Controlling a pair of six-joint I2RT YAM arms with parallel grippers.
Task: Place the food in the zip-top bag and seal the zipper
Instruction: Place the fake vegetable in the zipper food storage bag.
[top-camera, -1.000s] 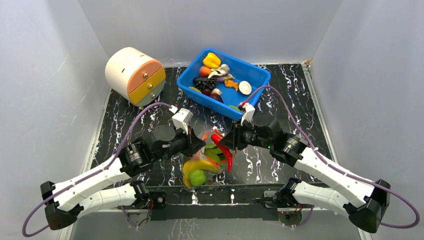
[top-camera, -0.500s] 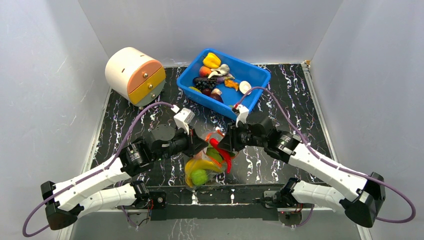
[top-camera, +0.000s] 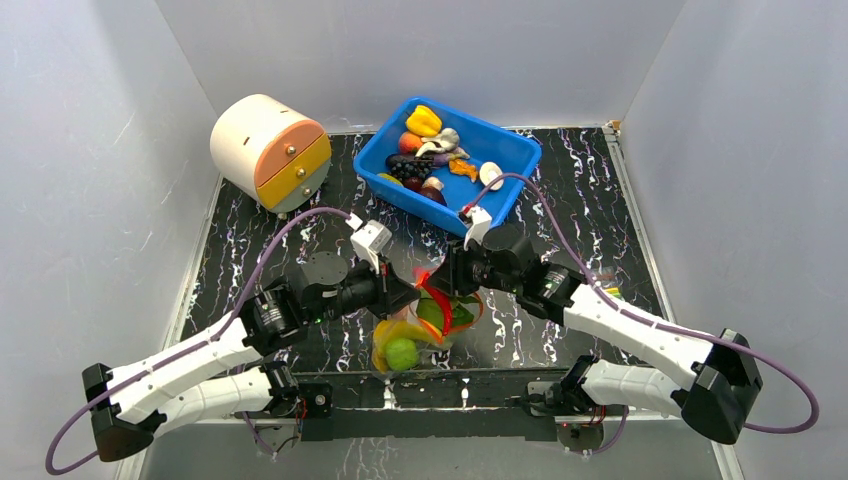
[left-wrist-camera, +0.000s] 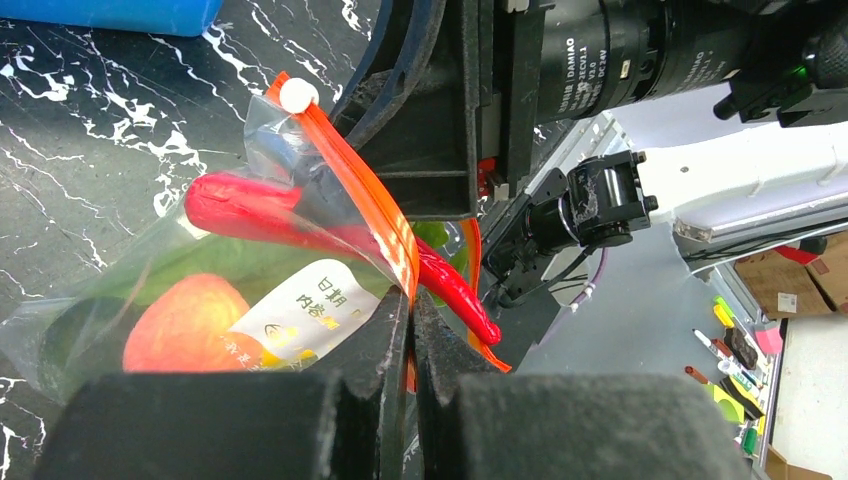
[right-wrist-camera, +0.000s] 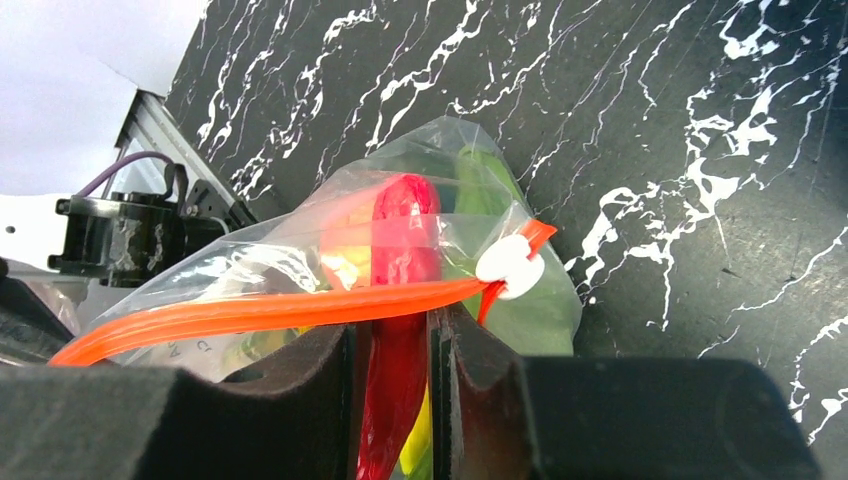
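At far left a round drawer unit lies on its side on the table. The left gripper has its fingers pressed together, pinching the zipper at the bag's mouth; in its wrist view the orange strip runs down into the closed fingertips. The bag hangs between the two grippers near the table's near edge, sagging toward the arm bases; whether its bottom touches the table cannot be told. Inside it lie a banana, a lime, a peach and green leaves, and a chili slants in through the mouth. The right gripper faces the left one, just beside it; its fingers stand close together, gripping the chili at the bag's open mouth and putting it in. A white slider sits at the strip's end, next to those fingers. Behind, a blue bin holds more toy food
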